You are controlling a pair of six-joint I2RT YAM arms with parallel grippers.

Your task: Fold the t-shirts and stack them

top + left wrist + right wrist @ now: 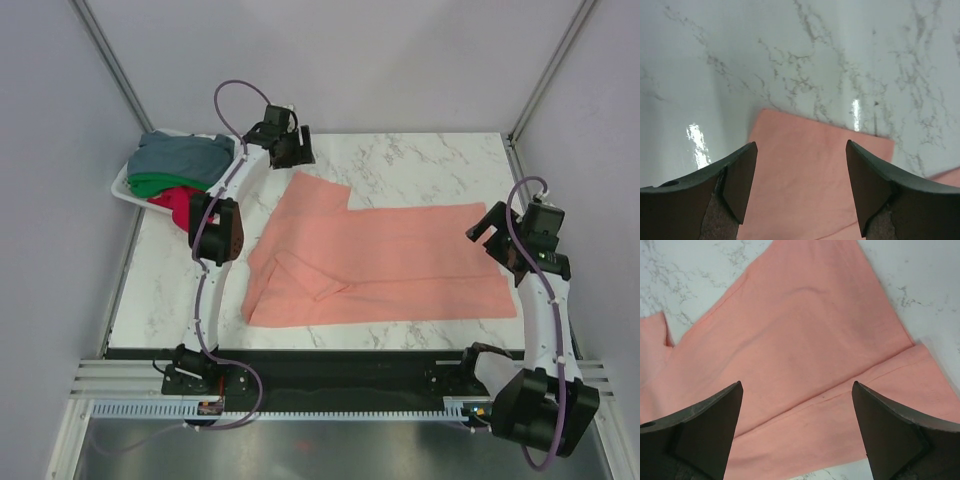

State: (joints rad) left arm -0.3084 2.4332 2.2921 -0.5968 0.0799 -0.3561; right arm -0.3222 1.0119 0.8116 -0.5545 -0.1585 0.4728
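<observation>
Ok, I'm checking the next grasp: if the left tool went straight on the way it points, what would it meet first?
Most likely the salmon-pink t-shirt: its corner lies right ahead of the open left tool, with the bare marble table just beyond. Depth is unclear.

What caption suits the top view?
Pink shirt spread on the marble table; left hand and right hand open over its edges; other shirts piled in a basket.

Bare counter runs along the far and left edges; the pink shirt covers the middle; a full basket blocks the far-left corner.
</observation>
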